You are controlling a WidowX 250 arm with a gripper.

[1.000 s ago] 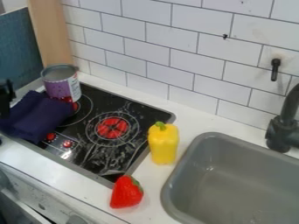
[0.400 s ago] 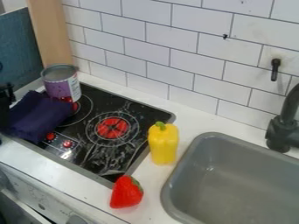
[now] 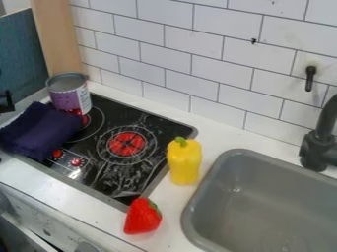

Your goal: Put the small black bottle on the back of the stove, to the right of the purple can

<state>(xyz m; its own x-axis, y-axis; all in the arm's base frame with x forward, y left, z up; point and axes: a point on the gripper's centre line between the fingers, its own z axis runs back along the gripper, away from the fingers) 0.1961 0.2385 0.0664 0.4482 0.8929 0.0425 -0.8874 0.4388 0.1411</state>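
At the left edge of the view, the black two-finger gripper [image 3: 7,102] shows in part—whether it is spread or pressed together, I cannot tell. Just below it and to its right lies the dark navy cloth [image 3: 41,129], nearest of all the things, with a narrow gap between them in the view. The cloth is soft and bunched, with raised folds, uneven edges and a matte surface; it covers the left corner of the flat black glass cooktop [image 3: 99,170] and reaches in front of the lower part of a purple-and-white metal can [image 3: 64,98]. The can stands upright to the gripper's right, its grey top ringed by a metal rim. Beyond the cloth, the cooktop carries red burner markings and pale smears.

Farther right and lower than the gripper, a yellow plastic-looking bell pepper [image 3: 184,162] with a green stem stands beside the cooktop's right edge. A red, pointed toy strawberry [image 3: 141,217] lies near the cooktop's front corner, on the white counter [image 3: 172,236]. Farthest from the gripper are the grey rectangular sink [image 3: 263,209] and the curved black faucet [image 3: 319,147].
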